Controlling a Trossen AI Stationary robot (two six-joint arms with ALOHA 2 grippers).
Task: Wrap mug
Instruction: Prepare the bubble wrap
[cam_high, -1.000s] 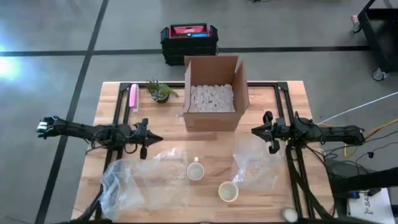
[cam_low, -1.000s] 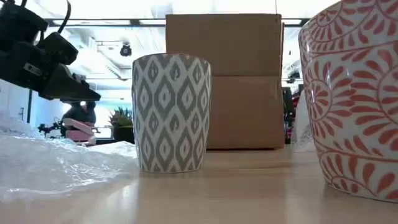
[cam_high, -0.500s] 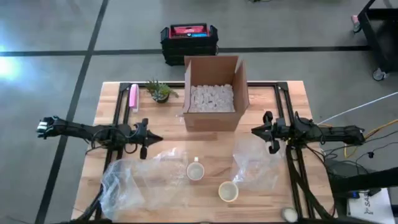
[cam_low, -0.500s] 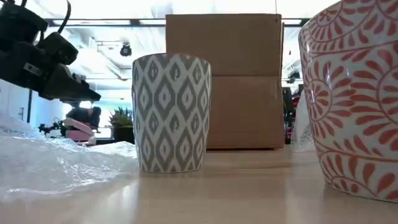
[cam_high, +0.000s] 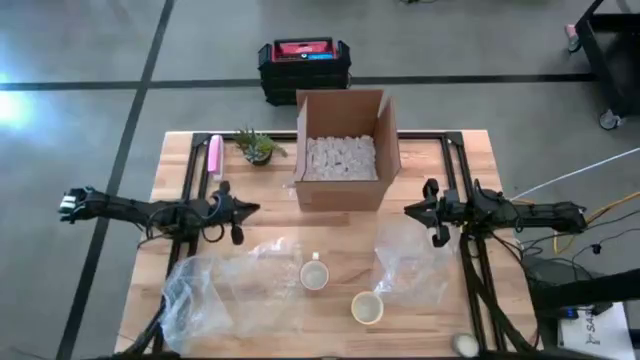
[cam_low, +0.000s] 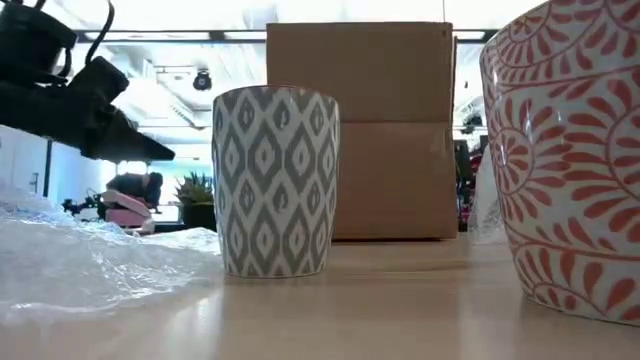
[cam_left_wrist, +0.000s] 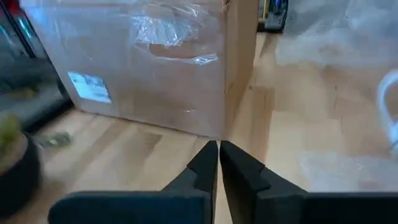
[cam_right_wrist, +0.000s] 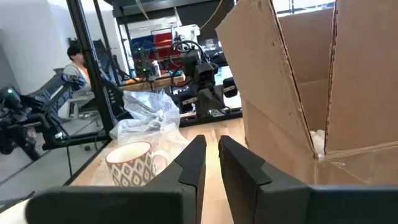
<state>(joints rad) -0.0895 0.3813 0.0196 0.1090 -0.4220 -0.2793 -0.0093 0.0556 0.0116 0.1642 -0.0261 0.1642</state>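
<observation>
- Mugs: two stand on the wooden table (cam_high: 470, 150) in the lower centre of the high view. The grey diamond-patterned mug (cam_high: 314, 274) is upright with its handle toward the box; the red swirl-patterned mug (cam_high: 366, 307) sits just below and to the right of it, apart from it. In the low view the grey mug (cam_low: 276, 180) stands centre-left and the red mug (cam_low: 570, 160) fills the right edge.
- Wrap material: one clear plastic sheet (cam_high: 225, 290) lies crumpled at the lower left of the table, its edge reaching the grey mug; a second clear sheet (cam_high: 410, 260) lies right of centre, near the red mug.
- Left gripper (cam_high: 248, 210): hangs above the table at centre-left of the high view, above the upper edge of the left sheet, holding nothing. In its wrist view the fingers (cam_left_wrist: 205, 165) are closed, tips all but touching, pointing at a corner of the cardboard box (cam_left_wrist: 155, 62).
- Right gripper (cam_high: 412, 211): waits at centre-right, over the upper edge of the second sheet — fingers (cam_right_wrist: 193, 158) close together, a narrow gap between them, empty.
- Cardboard box (cam_high: 342, 150): open, top centre of the table, white filler inside.
- Other items: a small potted plant (cam_high: 257, 146) and a pink object (cam_high: 214, 154) at the upper left of the table.
</observation>
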